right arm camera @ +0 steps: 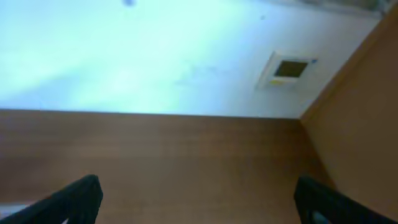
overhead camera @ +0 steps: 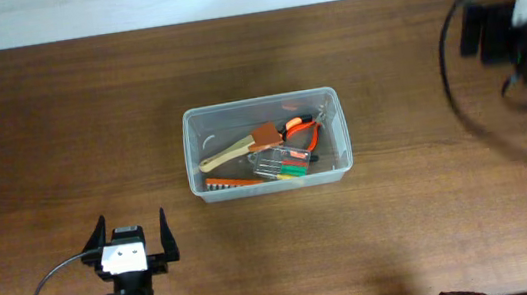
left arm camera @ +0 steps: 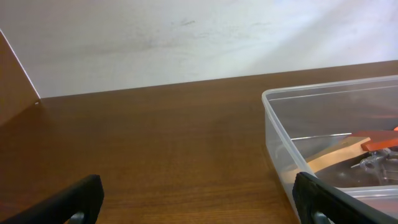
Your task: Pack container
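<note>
- The left tool (overhead camera: pixel 132 224) is spread wide and holds nothing.
- The right tool (right arm camera: pixel 196 196) is spread wide too, and it is empty. Its arm looks blurry at the far right side of the table (overhead camera: pixel 57 102).
- The clear container (overhead camera: pixel 238 104) sits ahead of the left tool and a bit to its right, not touching it. It is well apart from the right tool.
- Inside it lie orange-handled pliers (overhead camera: pixel 304 132), a pale wooden handle (overhead camera: pixel 229 154) and a small clear case (overhead camera: pixel 281 167).
- I see nothing loose outside the container, so I think the packing is about done.
- For the next move, I think there is nothing left to grab. Both tools only need to rest away from the container. No lid is in view.
</note>
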You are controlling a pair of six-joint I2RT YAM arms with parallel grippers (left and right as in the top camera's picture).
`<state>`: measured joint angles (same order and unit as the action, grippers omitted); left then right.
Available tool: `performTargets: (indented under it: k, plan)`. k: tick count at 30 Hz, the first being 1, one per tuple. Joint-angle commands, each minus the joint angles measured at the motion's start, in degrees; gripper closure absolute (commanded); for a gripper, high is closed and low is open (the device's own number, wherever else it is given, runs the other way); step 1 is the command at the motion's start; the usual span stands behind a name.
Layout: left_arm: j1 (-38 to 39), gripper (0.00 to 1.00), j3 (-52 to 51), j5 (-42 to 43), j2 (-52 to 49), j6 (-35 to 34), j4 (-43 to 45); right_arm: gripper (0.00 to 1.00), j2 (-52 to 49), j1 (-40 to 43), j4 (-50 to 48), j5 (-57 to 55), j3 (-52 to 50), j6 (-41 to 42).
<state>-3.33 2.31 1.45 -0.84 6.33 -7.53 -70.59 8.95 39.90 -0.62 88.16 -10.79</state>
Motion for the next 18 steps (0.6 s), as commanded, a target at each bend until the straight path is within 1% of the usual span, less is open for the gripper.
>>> performTargets:
  k: [1, 5, 10, 13, 18]
  plan:
    - [0.3, 0.01, -0.4, -0.2, 0.5, -0.7, 0.0, 0.01, 9.6, -3.3, -2.8, 1.4, -9.7, 0.5]
    - [0.3, 0.01, -0.4, -0.2, 0.5, -0.7, 0.0, 0.01, 22.7, -6.6, -10.9, 4.6, -21.3, 0.7]
    - [0.3, 0.01, -0.4, -0.2, 0.5, -0.7, 0.0, 0.01, 36.1, -7.8, -19.8, 11.4, -33.6, 0.7]
    - [0.3, 0.01, -0.4, -0.2, 0.5, -0.7, 0.0, 0.01, 42.4, -7.8, -23.4, 13.4, -39.7, 0.7]
    - [0.3, 0.01, -0.4, -0.2, 0.5, -0.7, 0.0, 0.01, 50.8, -7.8, -33.4, 14.0, -49.8, 0.7]
